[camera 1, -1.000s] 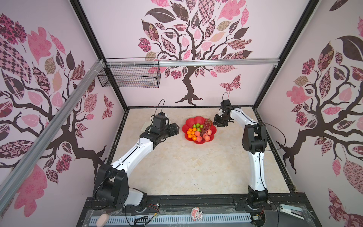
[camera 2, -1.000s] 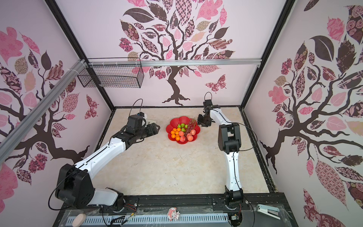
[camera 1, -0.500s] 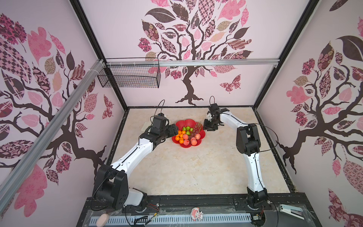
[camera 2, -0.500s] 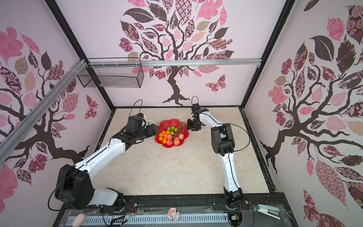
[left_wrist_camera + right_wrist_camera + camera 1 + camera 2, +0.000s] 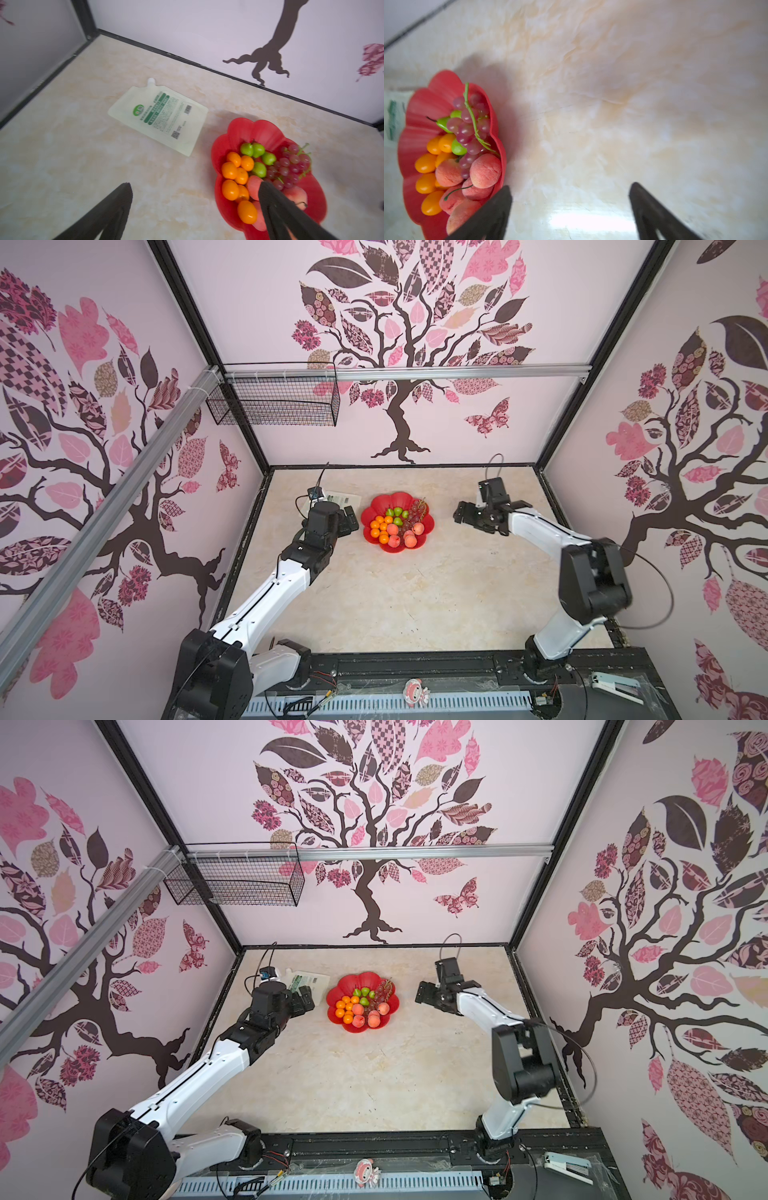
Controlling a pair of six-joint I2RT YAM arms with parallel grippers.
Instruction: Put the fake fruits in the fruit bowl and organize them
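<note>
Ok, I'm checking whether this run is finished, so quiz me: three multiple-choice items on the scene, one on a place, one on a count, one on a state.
1. Where does the white pouch lie relative to the fruit bowl?
A) inside it
B) flat on the table beside it, on the left arm's side
C) on the right arm's side, far from it

2. How many green pears show in the bowl?
A) two
B) four
C) seven

3. How do the left end effector and right end effector stand?
A) both shut on fruit
B) left shut, right open
C) both open, empty

Answers:
1 B: the left wrist view shows a strip of table between pouch and bowl.
2 B: four pears sit next to the grape bunch.
3 C: each wrist view shows spread jaws with nothing between them.
</note>
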